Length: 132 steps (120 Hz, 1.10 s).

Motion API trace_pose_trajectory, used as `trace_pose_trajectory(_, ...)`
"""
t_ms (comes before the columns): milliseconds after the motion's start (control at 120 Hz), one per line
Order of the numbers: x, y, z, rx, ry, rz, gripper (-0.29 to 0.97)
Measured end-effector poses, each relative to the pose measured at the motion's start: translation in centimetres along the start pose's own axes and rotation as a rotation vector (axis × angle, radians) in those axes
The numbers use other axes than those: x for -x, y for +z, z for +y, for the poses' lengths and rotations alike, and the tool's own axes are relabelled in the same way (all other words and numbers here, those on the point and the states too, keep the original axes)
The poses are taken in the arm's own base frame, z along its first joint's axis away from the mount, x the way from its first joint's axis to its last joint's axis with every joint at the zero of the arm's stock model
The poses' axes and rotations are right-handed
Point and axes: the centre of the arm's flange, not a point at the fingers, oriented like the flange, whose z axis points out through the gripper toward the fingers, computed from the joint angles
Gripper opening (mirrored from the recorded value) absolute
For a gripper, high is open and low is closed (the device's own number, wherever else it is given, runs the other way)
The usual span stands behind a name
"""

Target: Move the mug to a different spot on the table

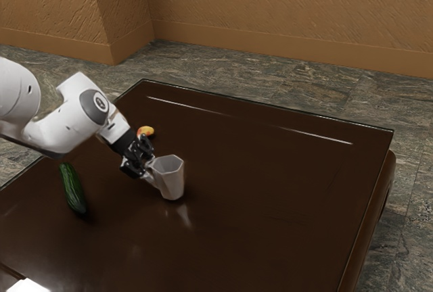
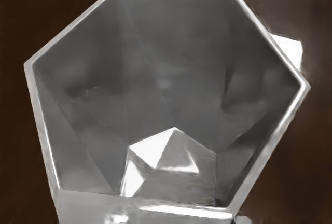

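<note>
- My gripper (image 1: 141, 163) sits left of centre in the exterior view, black, at the end of my white arm (image 1: 61, 119), which comes in from the frame's left edge.
- Grip: my fingertips are right at the mug's left rim. I cannot tell whether they pinch its wall or only stand against it.
- The mug (image 1: 170, 178) is pale grey and six-sided, mouth up, just right of my gripper and a little below the frame's middle height. It leans slightly, its rim tipped toward the exterior view's left.
- In the wrist view I look straight down into the mug (image 2: 166, 79): a hexagonal rim, grey facets running down to a small bright floor in the lower middle of the frame. A white bit of it sticks out past the rim at upper right.
- The table (image 1: 284, 190) is dark, glossy brown. It shows as dark corners around the mug's rim in the wrist view (image 2: 26, 6).
- A small orange-and-red round thing (image 1: 145, 131) lies on the table just above my gripper in the frame, apart from the mug.
- A green cucumber (image 1: 72, 188) lies on the table at lower left, well apart from the mug, under my arm.
- Farther off is a grey stone floor (image 1: 270, 76) across the upper middle.
- Farthest is an orange-brown wall (image 1: 270, 1) along the top of the frame.
</note>
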Motion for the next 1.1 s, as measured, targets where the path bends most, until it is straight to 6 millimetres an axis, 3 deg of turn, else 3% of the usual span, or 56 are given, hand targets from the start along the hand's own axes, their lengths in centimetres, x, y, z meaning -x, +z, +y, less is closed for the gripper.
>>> trace_pose_trajectory(125,0.4,0.2,0.2,0.011,0.029,0.005,0.46)
trace_pose_trajectory(283,0.7,-0.5,-0.2,0.003,0.077,-0.002,0.58)
trace_pose_trajectory(400,0.3,-2.1,-0.9,-0.016,0.139,-0.027,0.62)
trace_pose_trajectory(467,-0.1,-4.3,-1.2,-0.042,0.176,-0.04,0.64)
trace_pose_trajectory(600,-5.2,-11.1,-1.2,-0.091,0.311,-0.111,0.66)
trace_pose_trajectory(733,-13.8,-16.5,-0.8,-0.055,0.443,-0.253,0.67)
trace_pose_trajectory(800,-16.7,-17.9,0.5,-0.039,0.426,-0.33,0.67)
trace_pose_trajectory(958,-25.8,-24.4,3.3,-0.121,0.254,-0.453,0.68)
trace_pose_trajectory(1008,-27.7,-24.9,4.3,-0.123,0.182,-0.466,0.68)
trace_pose_trajectory(1100,-29.7,-24.2,6.2,-0.102,0.047,-0.494,0.68)
